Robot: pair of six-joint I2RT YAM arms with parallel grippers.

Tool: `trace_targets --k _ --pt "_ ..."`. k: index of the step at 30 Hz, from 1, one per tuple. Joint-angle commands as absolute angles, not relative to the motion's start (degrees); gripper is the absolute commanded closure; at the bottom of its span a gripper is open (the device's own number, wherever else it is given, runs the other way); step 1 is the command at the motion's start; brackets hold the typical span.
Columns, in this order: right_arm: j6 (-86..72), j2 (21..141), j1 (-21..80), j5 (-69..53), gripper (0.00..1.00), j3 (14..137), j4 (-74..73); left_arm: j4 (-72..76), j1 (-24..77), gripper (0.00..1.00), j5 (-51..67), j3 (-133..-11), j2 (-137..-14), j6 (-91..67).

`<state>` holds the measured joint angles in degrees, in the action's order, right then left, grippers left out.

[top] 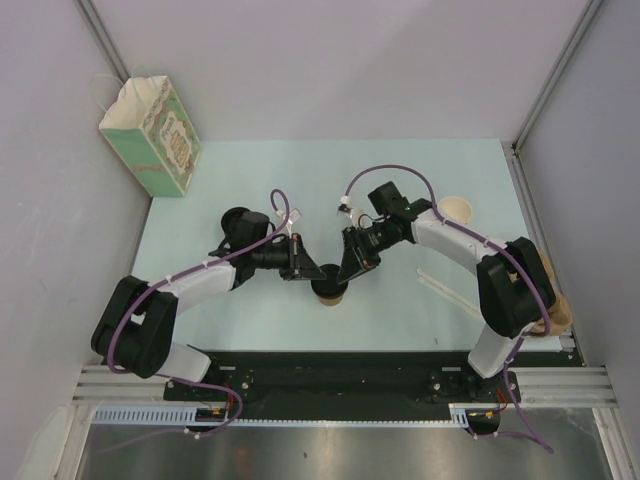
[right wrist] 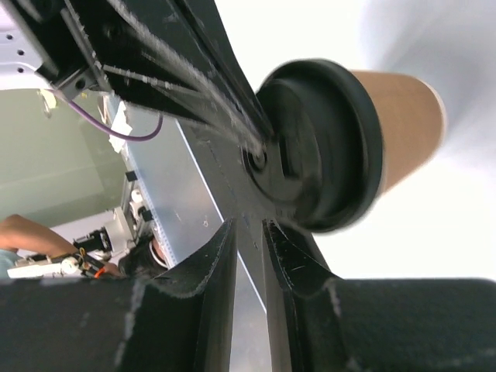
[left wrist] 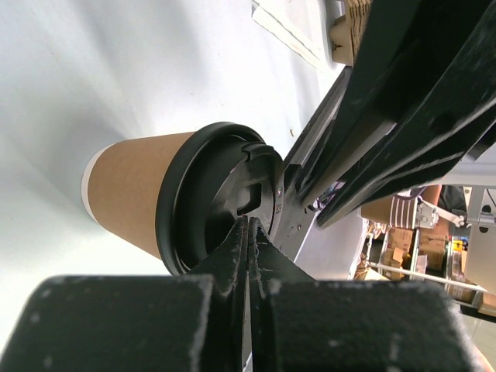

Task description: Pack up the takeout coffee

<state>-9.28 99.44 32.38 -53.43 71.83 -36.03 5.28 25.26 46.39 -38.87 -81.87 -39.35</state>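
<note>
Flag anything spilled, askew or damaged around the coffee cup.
Nothing stands out: the coffee cup stands upright on the table with its lid on, and no spill shows around it.

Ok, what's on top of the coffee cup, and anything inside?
A black lid caps the coffee cup. The left gripper, shut, has its tips at the lid; the right gripper sits slightly open beside it. The lid hides any contents.

We see bright light; the right wrist view blurs the tan paper cup with round black plastic lid (right wrist: 349, 139), glare bleaching the pale table (right wrist: 442, 232) beyond it.
</note>
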Motion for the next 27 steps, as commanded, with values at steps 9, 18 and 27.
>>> trace_targets --k 9,18,27 --pt "-9.23 97.29 30.59 -52.38 0.76 68.20 -34.46 2.02 25.66 1.00 41.57 -39.55 -82.97 -35.77" --pt "-11.16 99.75 29.62 -51.59 0.80 67.94 -32.43 2.46 25.66 1.00 41.75 -39.55 -82.97 -35.86" --pt "-12.83 101.51 28.92 -50.80 0.81 67.06 -31.02 2.81 25.75 1.00 41.84 -39.29 -82.88 -36.04"
